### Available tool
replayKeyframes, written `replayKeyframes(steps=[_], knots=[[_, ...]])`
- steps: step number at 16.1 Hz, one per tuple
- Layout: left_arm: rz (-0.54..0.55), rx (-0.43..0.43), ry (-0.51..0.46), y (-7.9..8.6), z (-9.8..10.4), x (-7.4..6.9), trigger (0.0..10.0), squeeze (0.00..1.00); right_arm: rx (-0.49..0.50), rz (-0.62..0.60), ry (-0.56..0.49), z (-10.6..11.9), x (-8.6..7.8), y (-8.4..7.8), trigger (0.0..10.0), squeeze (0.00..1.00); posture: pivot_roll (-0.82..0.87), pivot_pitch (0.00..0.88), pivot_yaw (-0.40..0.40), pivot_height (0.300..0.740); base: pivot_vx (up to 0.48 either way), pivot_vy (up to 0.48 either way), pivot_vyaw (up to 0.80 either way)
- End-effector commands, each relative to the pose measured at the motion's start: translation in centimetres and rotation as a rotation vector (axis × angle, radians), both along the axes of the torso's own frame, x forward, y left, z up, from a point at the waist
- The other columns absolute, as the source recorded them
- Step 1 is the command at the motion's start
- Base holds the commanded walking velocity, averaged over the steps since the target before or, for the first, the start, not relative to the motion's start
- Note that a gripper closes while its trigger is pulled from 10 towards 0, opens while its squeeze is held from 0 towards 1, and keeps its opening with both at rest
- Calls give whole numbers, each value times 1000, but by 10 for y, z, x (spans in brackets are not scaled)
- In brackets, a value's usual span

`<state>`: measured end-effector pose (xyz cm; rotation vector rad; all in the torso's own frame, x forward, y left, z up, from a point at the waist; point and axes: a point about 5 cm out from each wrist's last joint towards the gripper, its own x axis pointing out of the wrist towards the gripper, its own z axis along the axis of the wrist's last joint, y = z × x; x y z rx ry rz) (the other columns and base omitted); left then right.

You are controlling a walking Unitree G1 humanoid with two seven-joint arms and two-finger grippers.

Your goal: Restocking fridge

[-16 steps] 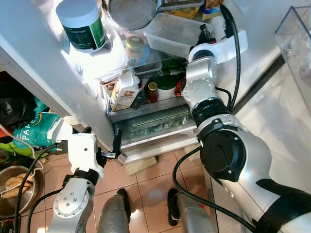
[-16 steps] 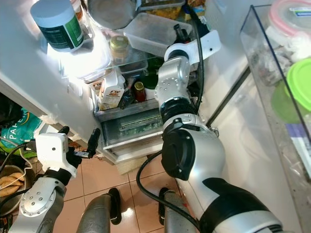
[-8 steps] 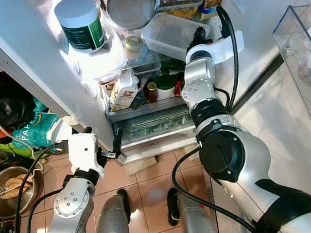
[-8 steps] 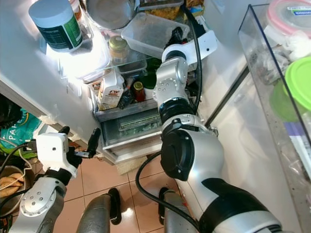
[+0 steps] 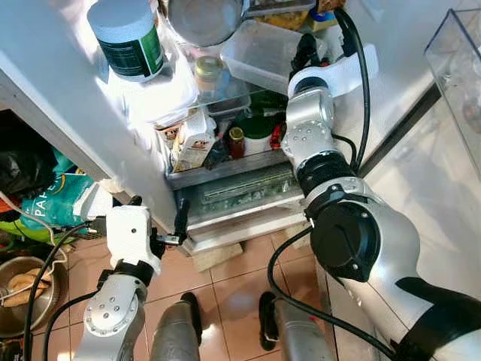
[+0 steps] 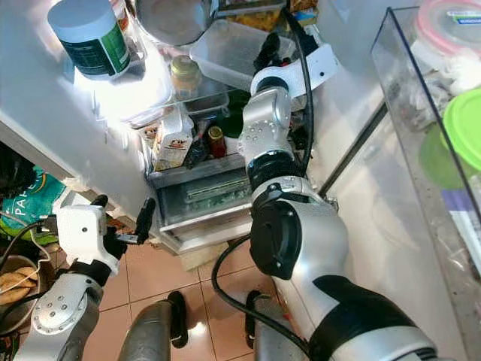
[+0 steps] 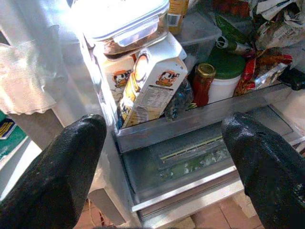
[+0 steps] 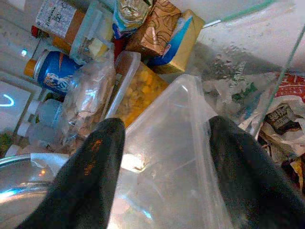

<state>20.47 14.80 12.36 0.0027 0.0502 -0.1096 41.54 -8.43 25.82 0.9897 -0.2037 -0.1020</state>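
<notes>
Left claw (image 5: pixel 158 226) hangs low before the open fridge (image 5: pixel 225 169), above the tiled floor (image 5: pixel 225 274), fingers spread wide, holding nothing. A milk carton (image 7: pixel 150 86) leans on the lower shelf beside a red jar (image 7: pixel 204 83) and a green-lidded tub (image 7: pixel 226 71). Right claw (image 8: pixel 164 171) reaches the upper shelf, fingers parted wide either side of a clear tub (image 5: pixel 267 53); grip cannot be confirmed.

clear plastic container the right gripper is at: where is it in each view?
Left eye: clear plastic container at top centre, on the fridge shelf.
Right eye: top centre, left of the right gripper.
Left wrist: cannot tell.
Right wrist: centre, between the two black fingers.
Shared landmark: steel bowl, beside the container.
</notes>
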Motion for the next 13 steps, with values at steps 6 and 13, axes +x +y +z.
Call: replayKeyframes(steps=[6,13], knots=[[21,12,26,4,-5,-2,10000,0,-62,14,-15,3,0,3,10000,878,274,266,21,740,0,0,0],[22,13,26,4,-5,-2,10000,0,-153,-36,-64,11,1,-11,10000,882,274,266,23,740,0,0,0]])
